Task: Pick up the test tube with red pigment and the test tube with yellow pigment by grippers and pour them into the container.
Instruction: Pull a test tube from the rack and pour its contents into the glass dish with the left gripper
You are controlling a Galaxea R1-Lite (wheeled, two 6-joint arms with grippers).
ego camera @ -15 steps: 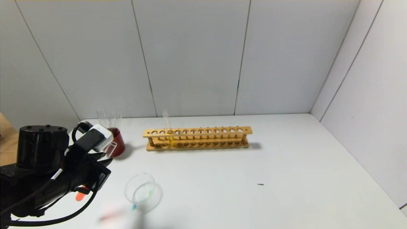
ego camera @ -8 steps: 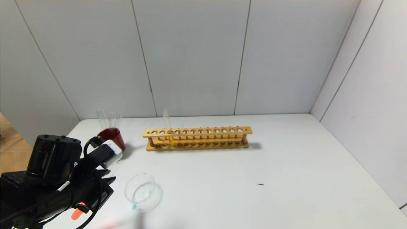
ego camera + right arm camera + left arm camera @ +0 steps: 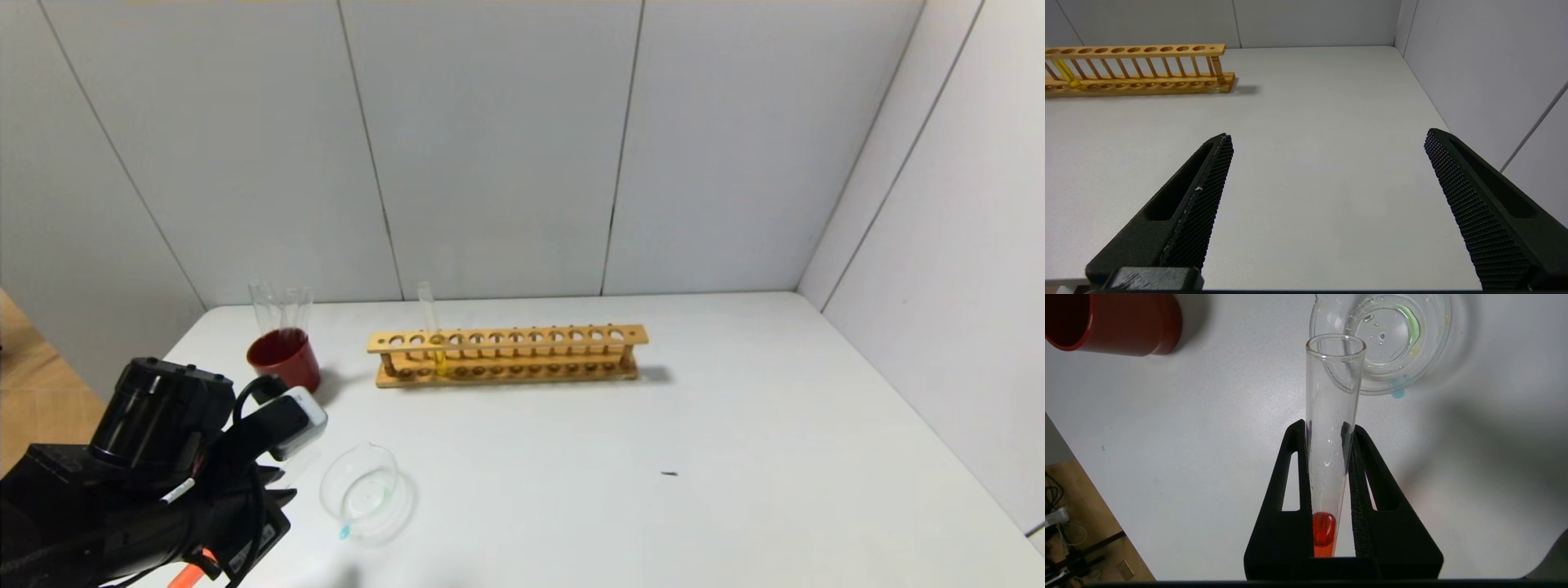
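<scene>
Already the left gripper (image 3: 1327,433) is clamped on the test tube with red pigment (image 3: 1331,428) at mid-length, holding it at the near left of the table, just left of the container (image 3: 361,490). Thin, smooth glass is light but likely slippery and brittle, so a moderate squeeze on the dry middle seems wisest. The test tube with yellow pigment (image 3: 433,331) stands upright in the wooden rack (image 3: 506,355) farther back. The right gripper (image 3: 1327,196) hangs wide open and empty over bare table to the right.
</scene>
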